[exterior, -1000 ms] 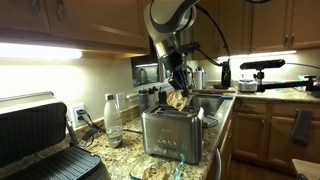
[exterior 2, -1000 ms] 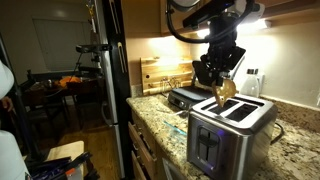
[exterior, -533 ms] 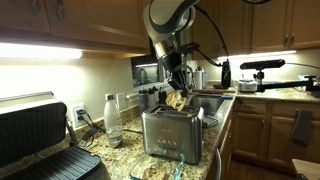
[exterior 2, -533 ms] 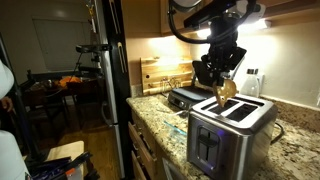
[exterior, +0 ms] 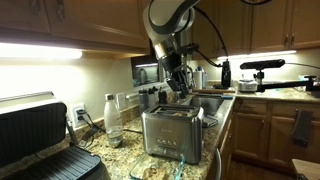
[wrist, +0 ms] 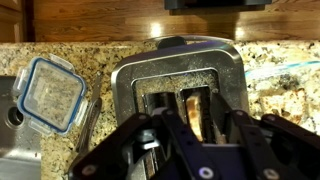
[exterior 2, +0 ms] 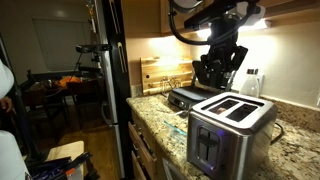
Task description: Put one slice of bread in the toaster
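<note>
**Tan slice in the toaster slot, gripper empty above it**

Pale tan bread is seen in the wrist view: the slice of bread [wrist: 197,112] stands on edge inside one of the two top slots of the toaster [wrist: 180,55], with its upper edge showing in the slot mouth. How deep it sits cannot be told.

The slice is judged light, soft and crumbly, easily dented or torn by a hard squeeze. If it had to be taken up, a gentle pinch across the flat faces near the top crust would be advised, since the crust is firmer there.

The gripper [exterior 2: 222,78] is held just above the toaster. Its fingers are spread and nothing is held between them. No bread is seen outside the toaster in either exterior view. The brushed steel body is judged stiff and heavy enough not to shift under a light touch. The insertion is judged done.

Farther out, a plastic container [wrist: 55,92] lid lies on the granite counter [wrist: 285,110] beside the toaster. A black grill press [exterior: 35,135] stands well apart.
</note>
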{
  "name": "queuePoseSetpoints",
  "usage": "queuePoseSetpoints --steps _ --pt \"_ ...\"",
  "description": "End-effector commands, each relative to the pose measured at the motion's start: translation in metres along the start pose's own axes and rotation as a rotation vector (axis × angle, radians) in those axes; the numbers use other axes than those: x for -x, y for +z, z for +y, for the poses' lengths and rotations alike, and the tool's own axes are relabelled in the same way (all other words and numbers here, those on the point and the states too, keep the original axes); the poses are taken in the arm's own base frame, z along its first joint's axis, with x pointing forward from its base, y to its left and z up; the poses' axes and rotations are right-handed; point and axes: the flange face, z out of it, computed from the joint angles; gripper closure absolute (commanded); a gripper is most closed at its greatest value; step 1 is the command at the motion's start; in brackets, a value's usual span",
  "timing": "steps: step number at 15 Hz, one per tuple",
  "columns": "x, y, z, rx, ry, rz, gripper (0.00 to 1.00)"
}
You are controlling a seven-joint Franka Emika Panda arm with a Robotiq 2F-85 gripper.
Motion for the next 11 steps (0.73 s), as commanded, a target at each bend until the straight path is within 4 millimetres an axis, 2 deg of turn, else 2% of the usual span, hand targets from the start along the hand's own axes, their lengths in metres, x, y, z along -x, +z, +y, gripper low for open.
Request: queuePoseSetpoints --steps 1,2,3,6,11 --pt "0.0039 -0.0056 0.0052 -0.014 -0.001 -0.014 0.29" --pt "0.0048 -0.0068 0.0050 -0.018 0.001 -0.009 0.23" --pt "-0.0001 -0.0016 0.0002 -0.001 0.001 0.001 0.41" --pt "-0.0003 -0.0026 0.0002 -0.003 0.001 0.003 0.23" --pt "-0.0003 -0.0027 0.0003 -0.003 0.001 0.003 0.22"
